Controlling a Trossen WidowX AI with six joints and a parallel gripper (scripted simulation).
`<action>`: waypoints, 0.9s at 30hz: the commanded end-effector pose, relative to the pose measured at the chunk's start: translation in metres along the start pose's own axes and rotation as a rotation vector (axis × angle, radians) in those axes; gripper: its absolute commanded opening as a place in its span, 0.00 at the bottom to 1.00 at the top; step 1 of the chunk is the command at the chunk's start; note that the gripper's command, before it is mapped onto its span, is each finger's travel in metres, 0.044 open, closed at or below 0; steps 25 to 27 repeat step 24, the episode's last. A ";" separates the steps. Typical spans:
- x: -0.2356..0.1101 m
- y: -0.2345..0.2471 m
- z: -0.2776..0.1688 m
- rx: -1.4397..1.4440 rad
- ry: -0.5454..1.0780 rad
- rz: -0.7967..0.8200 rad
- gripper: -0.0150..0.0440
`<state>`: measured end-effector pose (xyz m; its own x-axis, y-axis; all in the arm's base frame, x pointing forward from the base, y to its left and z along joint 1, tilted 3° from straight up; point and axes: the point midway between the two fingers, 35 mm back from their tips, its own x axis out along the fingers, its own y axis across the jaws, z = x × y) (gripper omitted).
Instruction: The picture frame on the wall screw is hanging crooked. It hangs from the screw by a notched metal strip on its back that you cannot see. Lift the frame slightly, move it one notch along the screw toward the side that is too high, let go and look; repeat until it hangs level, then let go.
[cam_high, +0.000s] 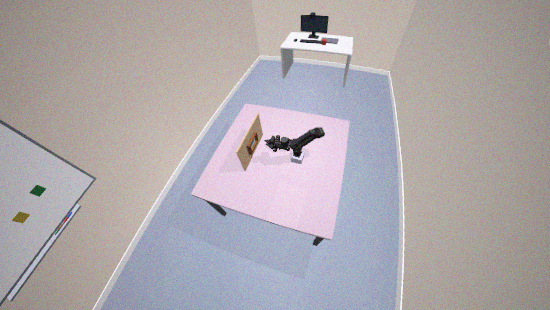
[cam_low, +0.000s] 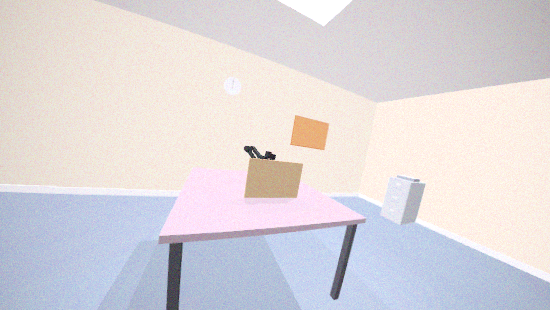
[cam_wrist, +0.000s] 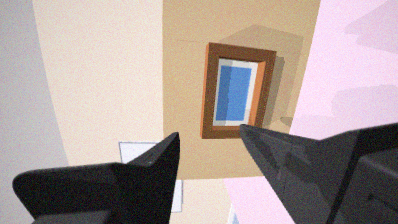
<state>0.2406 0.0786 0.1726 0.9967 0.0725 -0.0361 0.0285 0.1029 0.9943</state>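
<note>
The picture frame (cam_wrist: 238, 90) hangs on a flat tan wall panel (cam_wrist: 185, 100) that stands upright on the pink table top (cam_high: 280, 195). The frame is rectangular, with a broad brown wooden border, a thin pale inner mat and a smooth blue centre. In the wrist view its edges run slightly off parallel to the panel's edges. The screw is hidden behind the frame.

The gripper (cam_wrist: 210, 145) is apart from the frame, with its jaws spread and nothing between them. Its two fingers are matte dark grey wedges tapering to blunt points, both aimed at the panel. In the wrist view, one tip overlaps the frame's near corner; contact cannot be judged.

In the top view the black jointed arm (cam_high: 307, 137) reaches from its small pale base (cam_high: 298, 159) toward the panel's framed face. The exterior view shows only the panel's plain back.
</note>
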 end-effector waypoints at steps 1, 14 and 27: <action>-0.019 0.009 0.003 0.013 -0.008 0.009 0.69; -0.051 0.008 0.015 0.014 -0.014 0.011 0.69; -0.056 0.008 0.018 0.058 -0.035 0.033 0.69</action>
